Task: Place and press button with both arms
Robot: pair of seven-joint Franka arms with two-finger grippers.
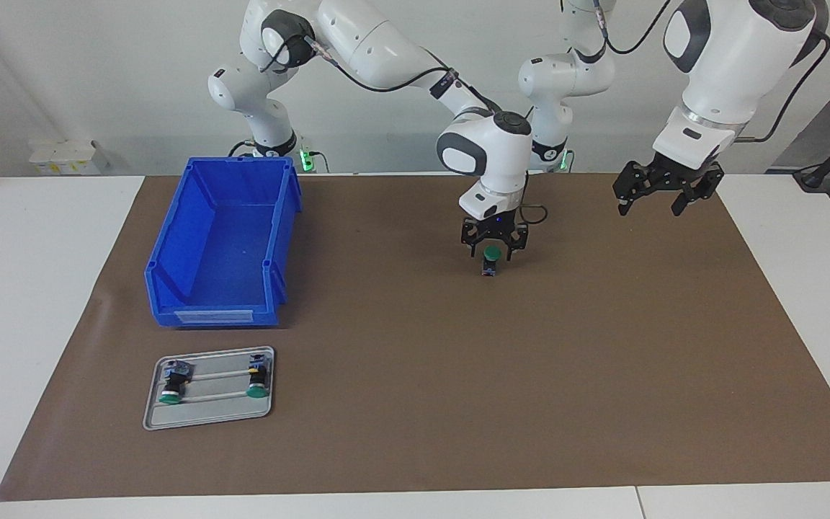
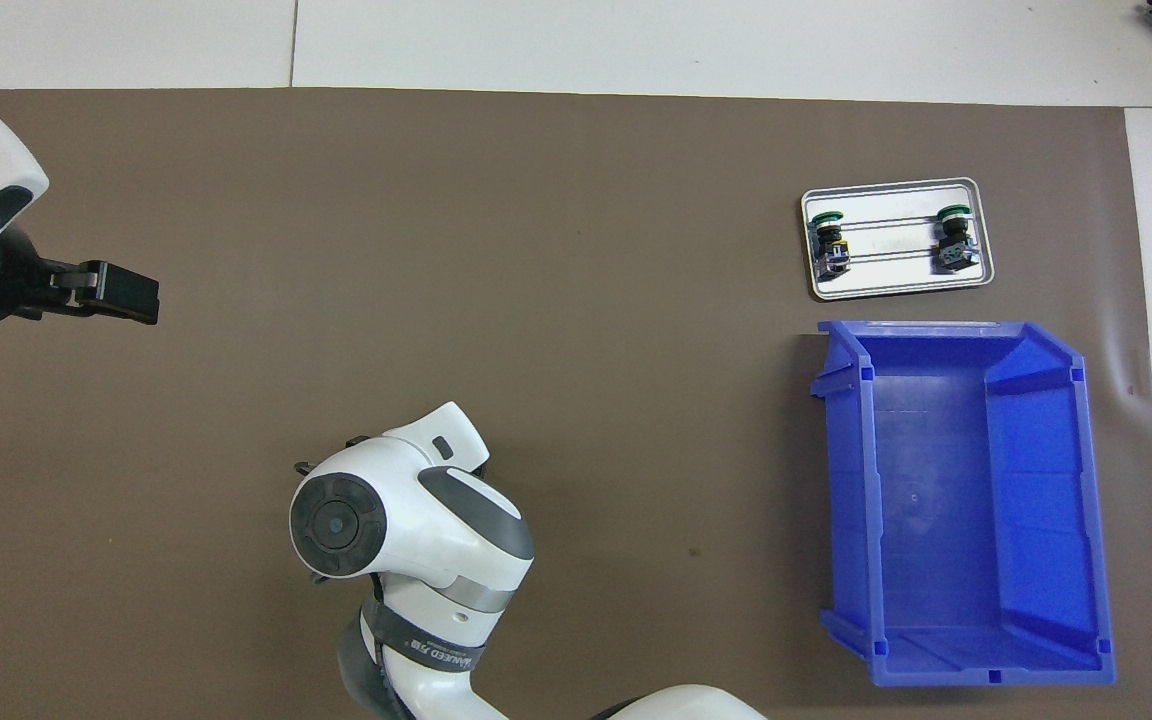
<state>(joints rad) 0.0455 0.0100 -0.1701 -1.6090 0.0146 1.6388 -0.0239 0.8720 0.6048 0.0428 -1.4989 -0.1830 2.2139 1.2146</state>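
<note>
The left gripper [image 1: 661, 194] hangs with jaws spread wide and empty over the brown mat [image 1: 602, 346] at its own end. Mid-table, the right gripper [image 1: 494, 249] stands low around the upright button [image 1: 491, 259]; whether it grips is unclear. Farther out sit the blue bin [image 1: 224, 245] and metal tray [image 1: 210, 414].

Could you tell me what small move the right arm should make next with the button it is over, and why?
Probably close the right gripper a little further and check the grip. The button sits green cap up between its fingers on the brown mat, but a firm hold cannot be confirmed. The left gripper waits open in the air toward its own end of the table.
</note>
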